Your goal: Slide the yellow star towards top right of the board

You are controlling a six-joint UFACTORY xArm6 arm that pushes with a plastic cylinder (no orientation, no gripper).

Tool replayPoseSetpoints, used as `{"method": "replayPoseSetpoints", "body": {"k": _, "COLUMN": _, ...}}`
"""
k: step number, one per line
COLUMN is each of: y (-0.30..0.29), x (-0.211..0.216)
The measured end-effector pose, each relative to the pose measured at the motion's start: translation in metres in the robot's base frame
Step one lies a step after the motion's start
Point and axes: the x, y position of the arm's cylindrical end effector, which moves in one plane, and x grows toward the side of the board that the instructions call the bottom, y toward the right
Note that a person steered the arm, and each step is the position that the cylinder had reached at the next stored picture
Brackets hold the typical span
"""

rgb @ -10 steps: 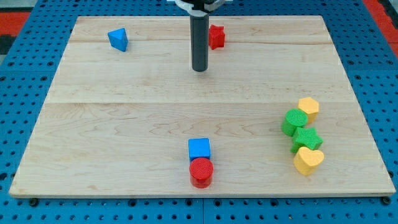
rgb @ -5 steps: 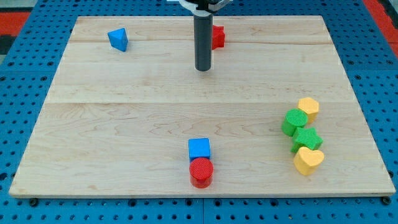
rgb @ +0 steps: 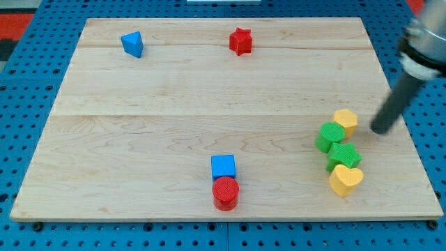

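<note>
A small yellow block (rgb: 345, 120), a hexagon, sits at the top of a cluster at the board's right. Touching it below-left is a green round block (rgb: 329, 137), then a green star (rgb: 344, 155), then a yellow heart (rgb: 345, 179). My tip (rgb: 380, 130) rests on the board just to the right of the small yellow block, a short gap away. The rod leans up toward the view's right edge.
A red star (rgb: 240, 41) lies at the top centre and a blue triangle (rgb: 132, 44) at the top left. A blue square (rgb: 223, 166) touches a red cylinder (rgb: 225, 192) at the bottom centre. The wooden board (rgb: 174, 104) lies on a blue pegboard.
The rod has swung from beside the red star at the top centre across to the right side, beside the small yellow block. No block has moved.
</note>
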Motion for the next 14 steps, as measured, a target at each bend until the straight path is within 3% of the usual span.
{"method": "replayPoseSetpoints", "body": {"k": 1, "y": -0.021, "x": 0.009}}
{"method": "replayPoseSetpoints", "body": {"k": 2, "y": 0.028, "x": 0.044}}
{"method": "replayPoseSetpoints", "body": {"k": 3, "y": -0.048, "x": 0.036}}
{"method": "replayPoseSetpoints", "body": {"k": 6, "y": -0.127, "x": -0.070}}
{"method": "replayPoseSetpoints", "body": {"k": 7, "y": -0.207, "x": -0.082}}
{"method": "replayPoseSetpoints", "body": {"k": 8, "y": -0.221, "x": -0.107}}
{"method": "replayPoseSetpoints", "body": {"k": 9, "y": -0.164, "x": -0.113}}
{"method": "replayPoseSetpoints", "body": {"k": 10, "y": -0.140, "x": -0.088}}
{"method": "replayPoseSetpoints", "body": {"k": 12, "y": -0.102, "x": -0.120}}
{"method": "replayPoseSetpoints", "body": {"k": 14, "y": -0.098, "x": -0.109}}
